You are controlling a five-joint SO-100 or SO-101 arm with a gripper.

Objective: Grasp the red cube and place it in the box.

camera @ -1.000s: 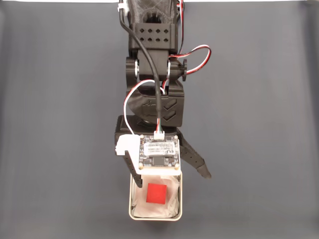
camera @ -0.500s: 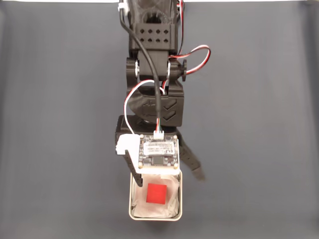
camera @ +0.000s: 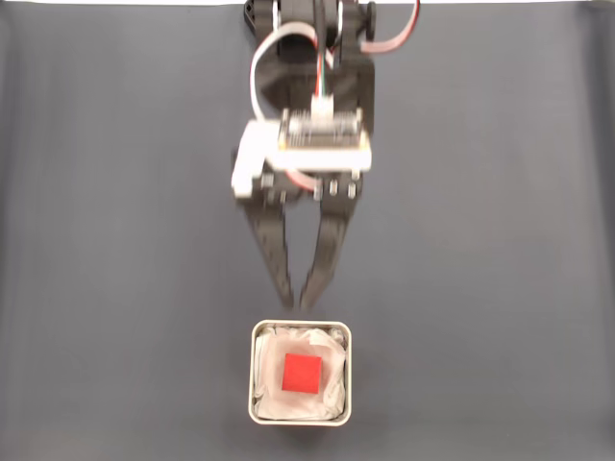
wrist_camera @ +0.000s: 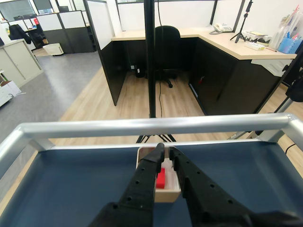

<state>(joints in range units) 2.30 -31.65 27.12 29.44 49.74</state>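
Note:
In the fixed view the red cube (camera: 302, 373) lies inside the box (camera: 254, 389), on its crumpled white lining, near the bottom edge of the picture. My gripper (camera: 297, 305) hangs just above the box's upper rim, clear of it, with its black fingers nearly touching at the tips and nothing between them. In the wrist view the gripper (wrist_camera: 165, 150) reaches in from the bottom edge and points at the box (wrist_camera: 168, 195). The red cube (wrist_camera: 161, 178) shows in the narrow gap between the fingers.
A dark blue-grey mat (camera: 115, 240) covers the table on both sides of the arm. In the wrist view a silver metal rail (wrist_camera: 151, 126) runs along the table's far edge. A black pole (wrist_camera: 149, 56) stands behind it, with an office floor beyond.
The arm has pulled back from over the box toward the top of the fixed view. The jaws, wide apart before, have come together. The cube stays in the box.

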